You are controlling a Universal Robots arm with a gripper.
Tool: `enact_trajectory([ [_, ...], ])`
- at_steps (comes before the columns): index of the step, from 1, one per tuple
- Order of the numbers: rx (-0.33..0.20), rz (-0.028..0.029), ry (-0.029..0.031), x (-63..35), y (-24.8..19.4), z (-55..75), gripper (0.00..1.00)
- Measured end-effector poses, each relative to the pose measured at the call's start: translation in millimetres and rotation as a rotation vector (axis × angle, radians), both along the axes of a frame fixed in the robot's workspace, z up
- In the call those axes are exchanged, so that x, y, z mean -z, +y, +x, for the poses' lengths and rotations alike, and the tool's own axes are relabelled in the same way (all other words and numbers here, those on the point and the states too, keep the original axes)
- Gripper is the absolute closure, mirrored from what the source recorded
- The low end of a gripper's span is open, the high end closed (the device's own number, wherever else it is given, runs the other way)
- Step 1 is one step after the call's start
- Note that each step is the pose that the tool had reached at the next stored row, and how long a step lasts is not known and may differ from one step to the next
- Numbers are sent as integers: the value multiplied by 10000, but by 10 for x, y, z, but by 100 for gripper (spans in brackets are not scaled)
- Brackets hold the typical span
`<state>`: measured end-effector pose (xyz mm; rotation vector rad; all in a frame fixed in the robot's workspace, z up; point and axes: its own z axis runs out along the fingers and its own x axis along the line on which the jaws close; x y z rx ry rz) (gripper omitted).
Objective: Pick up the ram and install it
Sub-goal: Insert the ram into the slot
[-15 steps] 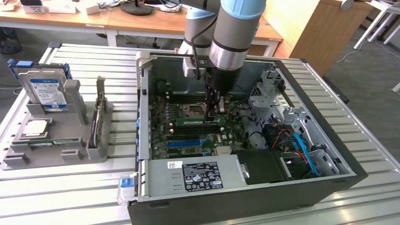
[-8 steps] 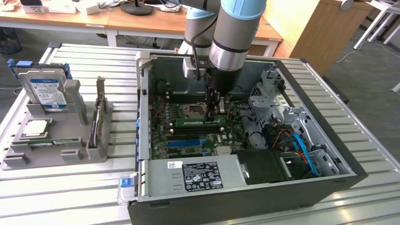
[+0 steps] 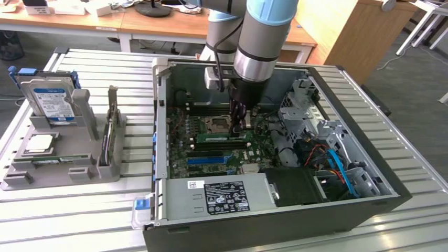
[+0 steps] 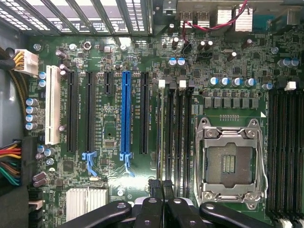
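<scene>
The ram (image 3: 218, 138) is a slim green stick standing on edge in one of the motherboard's black slots, inside the open computer case. In the wrist view the ram (image 4: 161, 133) shows edge-on as a thin line along the slot beside the blue slot's neighbours. My gripper (image 3: 242, 128) reaches straight down into the case over the end of the stick at the exterior view's right. In the wrist view my gripper (image 4: 163, 186) has its black fingers pressed together directly over that end of the slot. I cannot tell whether they touch the stick's top edge.
The empty processor socket (image 4: 228, 161) lies beside the slots. A grey tray (image 3: 42, 181) at the exterior view's left holds a blue-labelled hard drive (image 3: 52, 102) and a square silver chip (image 3: 41, 142). The power supply (image 3: 224, 197) and cables (image 3: 336, 163) crowd the case.
</scene>
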<state>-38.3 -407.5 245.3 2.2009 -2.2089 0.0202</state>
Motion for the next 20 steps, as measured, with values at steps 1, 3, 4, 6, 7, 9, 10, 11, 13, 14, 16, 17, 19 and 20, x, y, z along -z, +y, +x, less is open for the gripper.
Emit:
enact_trajectory([
  [1, 0, -1, 0, 0, 0, 0, 88],
  [3, 0, 3, -1, 1, 0, 0, 88],
  [4, 1, 3, -1, 2, 0, 0, 88],
  [6, 1, 2, -1, 3, 1, -5, 88],
  [7, -1, 3, -1, 3, 1, -6, 88],
  [9, -1, 3, -1, 3, 1, -6, 88],
  [10, 0, 2, -1, 3, 1, -6, 88],
  [11, 0, 2, -1, 3, 1, -6, 88],
  [13, 0, 7, -3, 9, 1, -6, 88],
  [14, 0, 7, -3, 19, 1, -6, 88],
  [16, 0, 3, -1, 32, 1, -6, 88],
  [17, 0, 3, -2, 38, 1, -6, 88],
  [19, 0, 3, -1, 49, 1, -6, 88],
  [20, 1, 3, -1, 55, 1, -6, 88],
])
